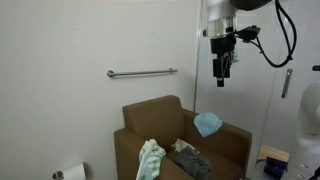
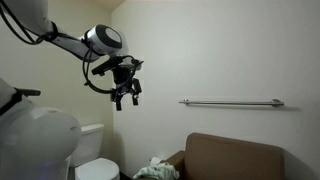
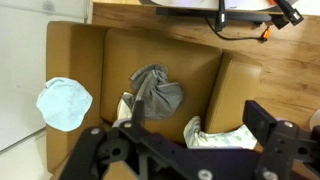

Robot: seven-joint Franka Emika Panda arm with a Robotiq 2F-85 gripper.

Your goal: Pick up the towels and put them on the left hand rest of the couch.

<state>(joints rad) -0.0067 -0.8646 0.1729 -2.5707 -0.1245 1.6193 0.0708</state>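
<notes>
The brown couch (image 1: 160, 112) (image 2: 240, 155) (image 3: 120, 50) stands against the wall. A light blue towel (image 1: 208, 123) (image 3: 64, 103) lies on one arm rest (image 3: 70, 60). On the seat is a dark grey towel (image 1: 190, 160) (image 3: 156, 92). A mint-and-white towel (image 1: 150, 158) (image 2: 155, 170) (image 3: 222, 136) drapes at the opposite arm (image 3: 235, 80). I cannot tell which arm is the left hand rest. My gripper (image 1: 222, 72) (image 2: 125, 97) (image 3: 200, 118) hangs high above the couch, open and holding nothing.
A steel wall bar (image 1: 141, 72) (image 2: 232, 102) runs above the couch back. A toilet (image 2: 95, 150) stands beside the couch, and a toilet-paper roll (image 1: 72, 172) hangs low on the wall. Wood floor (image 3: 290, 60) lies past the couch front.
</notes>
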